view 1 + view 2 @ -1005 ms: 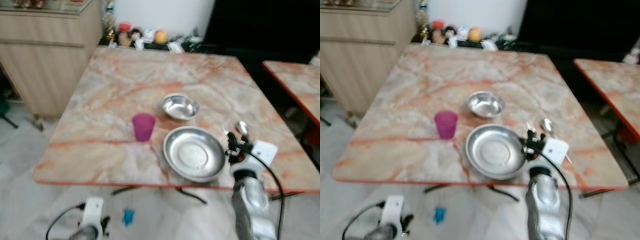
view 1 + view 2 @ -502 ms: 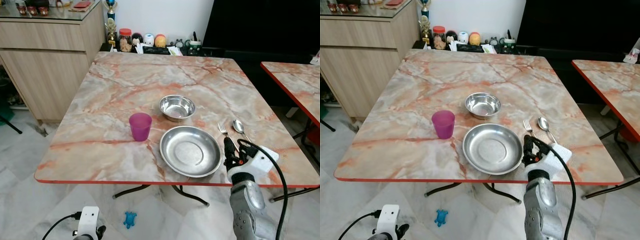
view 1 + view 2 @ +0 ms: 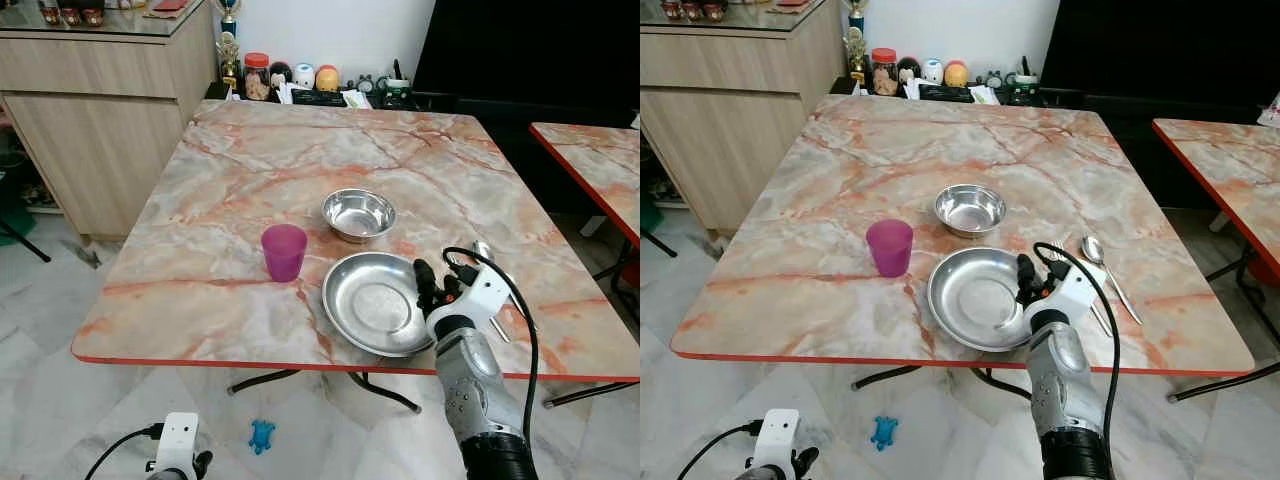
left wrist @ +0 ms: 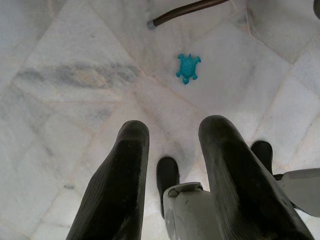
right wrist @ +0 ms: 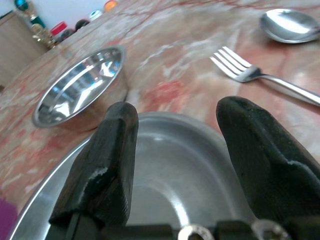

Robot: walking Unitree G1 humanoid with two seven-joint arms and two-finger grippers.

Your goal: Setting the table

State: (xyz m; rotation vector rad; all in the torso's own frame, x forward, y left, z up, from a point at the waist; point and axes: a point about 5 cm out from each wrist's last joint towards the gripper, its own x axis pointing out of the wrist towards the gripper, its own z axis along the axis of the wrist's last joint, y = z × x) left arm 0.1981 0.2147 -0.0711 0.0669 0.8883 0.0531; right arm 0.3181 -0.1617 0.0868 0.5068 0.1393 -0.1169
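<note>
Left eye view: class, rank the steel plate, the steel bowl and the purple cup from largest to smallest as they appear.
1. steel plate, clearly widest.
2. steel bowl.
3. purple cup, narrowest, though it stands taller than the bowl.
All three sit close together on the table, so distance from the camera matters little.

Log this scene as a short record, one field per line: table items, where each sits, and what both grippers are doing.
table: marble top
plate: steel, near front edge
bowl: steel, just behind plate
cup: purple, upright, left of plate
fork: right of plate
spoon: beside fork, farther right
right gripper: open, over plate's right rim
left gripper: open, hanging idle over floor
toy: blue turtle on floor
</note>
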